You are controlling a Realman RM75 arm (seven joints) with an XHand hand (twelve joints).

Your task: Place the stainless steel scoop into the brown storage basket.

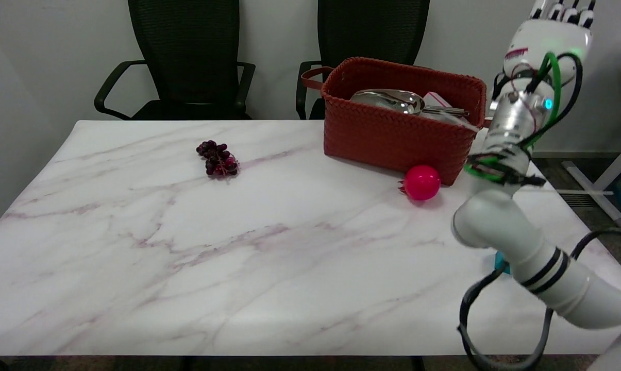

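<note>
The stainless steel scoop (392, 100) lies inside the brown woven basket (398, 136) at the back right of the table, its handle pointing right. My right hand (550, 33) is raised in the air to the right of the basket and clear of it. Its fingers point upward and are partly cut off by the picture's top edge. Nothing is in the hand.
A pink-and-white box (436, 97) lies in the basket beside the scoop. A red ball-like fruit (421, 182) sits against the basket's front. Dark grapes (218, 158) lie mid-left. A teal cube (499, 263) peeks out behind my forearm. Two black chairs (186, 56) stand behind the table.
</note>
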